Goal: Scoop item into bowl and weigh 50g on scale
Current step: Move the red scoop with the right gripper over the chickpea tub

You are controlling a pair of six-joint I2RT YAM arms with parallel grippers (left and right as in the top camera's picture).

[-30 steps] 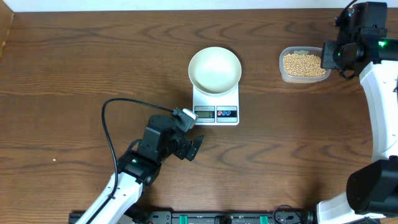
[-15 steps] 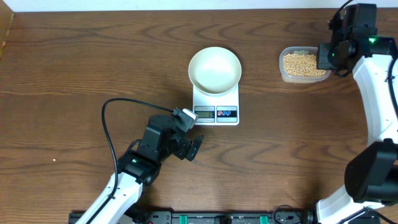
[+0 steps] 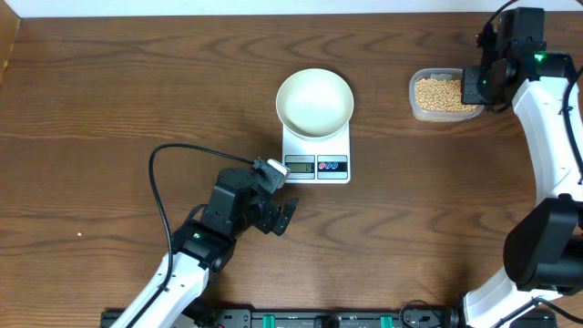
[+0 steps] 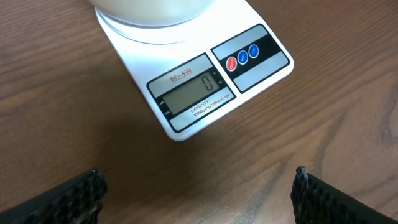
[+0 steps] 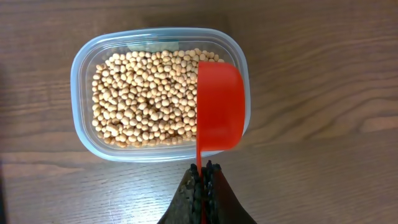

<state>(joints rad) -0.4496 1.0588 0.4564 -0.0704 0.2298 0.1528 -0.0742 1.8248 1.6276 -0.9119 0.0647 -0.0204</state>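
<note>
The beige beans (image 5: 146, 99) fill a clear plastic tub (image 5: 84, 134) at the table's back right, also seen as beans (image 3: 442, 93) from above. My right gripper (image 5: 204, 171) is shut on the thin handle of a red scoop (image 5: 219, 106), whose cup hangs over the tub's right side, side towards the camera. The white bowl (image 3: 314, 102) sits on the white scale (image 3: 316, 162); nothing shows inside the bowl. My left gripper (image 4: 198, 180) stands open over bare wood in front of the scale (image 4: 193, 93), whose display reads 0. The bowl's underside (image 4: 155, 9) shows at the top.
A black cable (image 3: 164, 173) loops on the table left of the left arm. The right arm (image 3: 547, 137) runs down the right edge. A wooden wall edge (image 3: 9, 46) borders the far left.
The right wrist has shifted a little to the left, toward the tub of beans. The left arm, bowl and scale have not moved.
</note>
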